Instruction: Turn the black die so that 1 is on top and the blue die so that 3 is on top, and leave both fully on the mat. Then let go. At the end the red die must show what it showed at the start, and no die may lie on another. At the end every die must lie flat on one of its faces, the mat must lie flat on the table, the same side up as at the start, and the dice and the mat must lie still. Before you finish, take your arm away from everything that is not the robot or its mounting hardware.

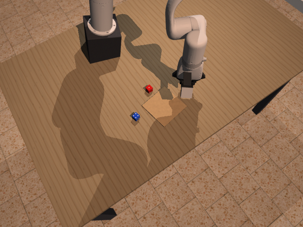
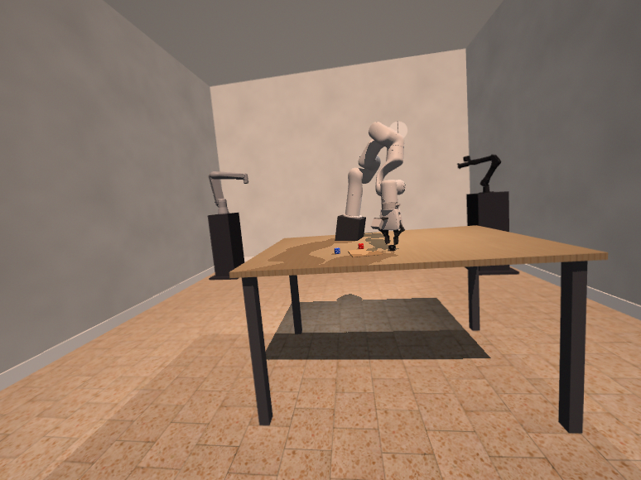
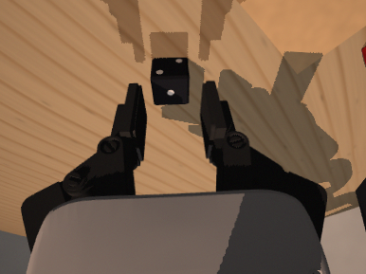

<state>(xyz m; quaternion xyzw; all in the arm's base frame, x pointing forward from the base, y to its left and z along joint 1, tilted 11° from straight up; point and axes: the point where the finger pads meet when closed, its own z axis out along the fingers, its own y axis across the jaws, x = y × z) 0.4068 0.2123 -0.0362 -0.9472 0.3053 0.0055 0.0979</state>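
Dice pips, our only markings

We see two pips and one pip on adjoining faces of the black die [image 2: 392,247] [image 3: 170,82], on the table [image 1: 220,47] [image 2: 444,250] [image 3: 43,75] off the mat [image 1: 157,107] [image 2: 359,253] [image 3: 308,9]; our gripper [image 1: 186,98] [image 2: 392,242] [image 3: 173,99] is spread, pinching nothing.

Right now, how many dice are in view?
3. Black die: on the table, just beyond the end effector's open fingers. Red die and blue die: on the table, beside the mat.
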